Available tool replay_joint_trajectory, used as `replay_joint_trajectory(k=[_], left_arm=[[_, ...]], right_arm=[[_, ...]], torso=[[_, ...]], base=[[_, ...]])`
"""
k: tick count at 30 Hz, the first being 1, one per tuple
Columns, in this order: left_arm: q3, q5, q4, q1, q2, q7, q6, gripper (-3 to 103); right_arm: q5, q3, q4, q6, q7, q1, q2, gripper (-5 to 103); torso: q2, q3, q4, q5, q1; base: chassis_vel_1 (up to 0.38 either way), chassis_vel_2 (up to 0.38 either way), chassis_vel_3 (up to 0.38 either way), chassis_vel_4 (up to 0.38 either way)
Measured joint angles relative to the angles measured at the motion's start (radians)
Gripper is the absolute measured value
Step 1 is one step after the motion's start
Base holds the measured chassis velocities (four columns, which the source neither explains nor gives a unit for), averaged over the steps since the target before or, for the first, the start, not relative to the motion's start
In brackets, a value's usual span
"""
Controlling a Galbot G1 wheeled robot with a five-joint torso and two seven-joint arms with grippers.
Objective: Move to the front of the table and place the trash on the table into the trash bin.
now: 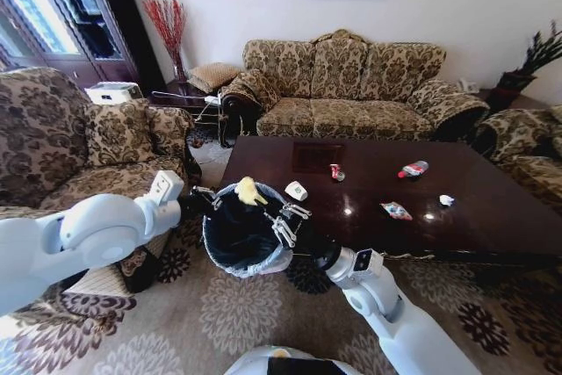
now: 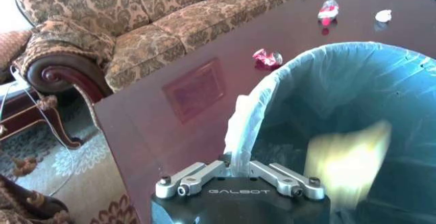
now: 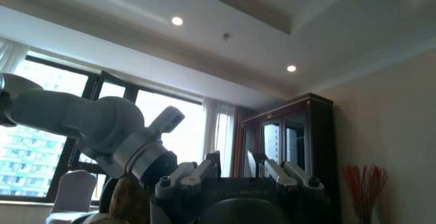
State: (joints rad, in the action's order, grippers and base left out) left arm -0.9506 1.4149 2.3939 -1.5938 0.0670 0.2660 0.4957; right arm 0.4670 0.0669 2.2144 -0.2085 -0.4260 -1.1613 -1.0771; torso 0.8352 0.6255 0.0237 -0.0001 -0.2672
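Two grippers met at the trash bin [image 1: 241, 236], which hung off the near left corner of the table [image 1: 492, 208]. The left gripper [image 2: 238, 170] was clamped on the bag-lined rim. The right gripper [image 1: 283, 221] sat at the bin's opposite rim with fingers narrowly apart, gripping nothing I could make out. A yellow scrap [image 1: 248, 191] was falling into the bin. On the tabletop lay a paper cup [image 1: 297, 190], can [image 1: 336, 172], bottle [image 1: 413, 169], wrapper [image 1: 396, 210] and paper bit [image 1: 446, 200].

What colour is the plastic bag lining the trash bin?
Translucent whitish-blue plastic bag over the trash bin; clearest in the left wrist view.
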Motion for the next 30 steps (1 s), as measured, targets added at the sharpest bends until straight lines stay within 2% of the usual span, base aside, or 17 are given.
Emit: replay_joint_trajectory(k=[4, 6, 7, 8, 11, 13, 14, 15, 16, 17, 18, 19, 20, 24, 26, 30], left_arm=[[0.0, -0.002, 0.004, -0.01, -0.014, 0.001, 0.001, 0], [0.0, -0.003, 0.005, -0.012, -0.017, 0.001, 0.002, 0], [0.0, -0.008, 0.003, -0.014, -0.024, 0.002, 0.003, 0], [0.0, -0.008, 0.003, -0.014, -0.024, 0.002, 0.003, 0], [-0.001, -0.021, -0.049, -0.011, -0.045, 0.002, 0.007, 0], [-0.001, -0.022, -0.059, -0.009, -0.047, 0.001, 0.007, 0], [-0.002, -0.023, -0.09, 0.001, -0.054, 0.0, 0.004, 0], [-0.002, -0.023, -0.14, 0.008, -0.063, 0.024, -0.032, 0], [-0.002, -0.023, -0.14, 0.008, -0.063, 0.024, -0.032, 0], [-0.004, -0.017, -0.184, 0.017, -0.074, 0.06, -0.054, 0], [-0.006, -0.016, -0.197, 0.022, -0.078, 0.069, -0.058, 0], [-0.008, -0.01, -0.237, 0.036, -0.091, 0.085, -0.068, 0], [-0.008, -0.009, -0.251, 0.042, -0.096, 0.09, -0.07, 0], [-0.008, -0.008, -0.28, 0.054, -0.107, 0.11, -0.089, 0], [-0.009, 0.001, -0.287, 0.07, -0.131, 0.125, -0.109, 0], [-0.01, 0.012, -0.268, 0.083, -0.157, 0.12, -0.118, 0]], right_arm=[[-0.002, 0.001, 0.009, 0.001, -0.002, -0.008, -0.011, 45], [0.007, 0.006, 0.013, 0.001, -0.005, -0.012, -0.013, 45], [0.039, 0.02, 0.026, 0.0, -0.008, -0.021, -0.017, 51], [0.039, 0.02, 0.026, 0.0, -0.008, -0.021, -0.017, 51], [0.136, 0.1, 0.076, 0.009, 0.052, -0.046, -0.024, 67], [0.144, 0.115, 0.078, 0.011, 0.066, -0.048, -0.024, 67], [0.163, 0.163, 0.074, 0.012, 0.11, -0.049, -0.022, 73], [0.174, 0.209, 0.041, 0.013, 0.193, -0.045, -0.016, 79], [0.174, 0.209, 0.041, 0.013, 0.193, -0.045, -0.016, 79], [0.173, 0.234, 0.011, 0.042, 0.281, -0.04, -0.013, 84], [0.173, 0.242, -0.003, 0.062, 0.322, -0.038, -0.013, 90], [0.167, 0.251, -0.044, 0.115, 0.414, -0.036, -0.016, 94], [0.161, 0.251, -0.067, 0.135, 0.443, -0.036, -0.019, 98], [0.124, 0.239, -0.146, 0.147, 0.467, -0.029, -0.038, 100], [0.096, 0.206, -0.263, 0.115, 0.462, 0.004, -0.083, 100], [0.1, 0.196, -0.313, 0.099, 0.459, 0.017, -0.099, 100]], torso=[[0.0, 0.0, 0.0, 0.0001, 0.0], [0.0, 0.0, 0.0, 0.0001, 0.0], [0.0, 0.0, 0.0, 0.0, 0.0], [0.0, 0.0, 0.0, 0.0, 0.0], [0.0, 0.0, -0.0002, 0.0, 0.0], [0.0, 0.0, -0.0003, 0.0, 0.0], [0.0, 0.0, -0.0001, -0.0002, 0.0], [0.0, 0.0, -0.0001, -0.0001, 0.0], [0.0, 0.0, -0.0001, -0.0001, 0.0], [0.0, 0.0, -0.0003, -0.0002, 0.0], [0.0, 0.0, 0.0, 0.0001, 0.0], [0.0, 0.0, -0.0001, 0.0004, 0.0], [0.0, 0.0, 0.0, 0.0002, 0.0], [0.0, 0.0, 0.0, 0.0, 0.0], [0.0, 0.0, 0.0, 0.0002, 0.0], [0.0, 0.0, -0.0001, 0.0, 0.0]], base=[[0.0, 0.0, 0.0, 0.0], [0.0, 0.0, 0.0, 0.0], [0.0, 0.0, 0.0, 0.0], [0.0, 0.0, 0.0, 0.0], [0.0, 0.0, 0.0, 0.0], [0.0, 0.0, 0.0, 0.0], [0.0, 0.0, 0.0, 0.0], [0.0, 0.0, 0.0, 0.0], [0.0, 0.0, 0.0, 0.0], [0.0, 0.0, 0.0, 0.0], [0.0, 0.0, 0.0, 0.0], [0.0, 0.0, 0.0, 0.0], [0.0, 0.0, 0.0, 0.0], [0.0, 0.0, 0.0, 0.0], [0.0, 0.0, 0.0, 0.0], [-0.053, 0.044, 0.076, -0.044]])
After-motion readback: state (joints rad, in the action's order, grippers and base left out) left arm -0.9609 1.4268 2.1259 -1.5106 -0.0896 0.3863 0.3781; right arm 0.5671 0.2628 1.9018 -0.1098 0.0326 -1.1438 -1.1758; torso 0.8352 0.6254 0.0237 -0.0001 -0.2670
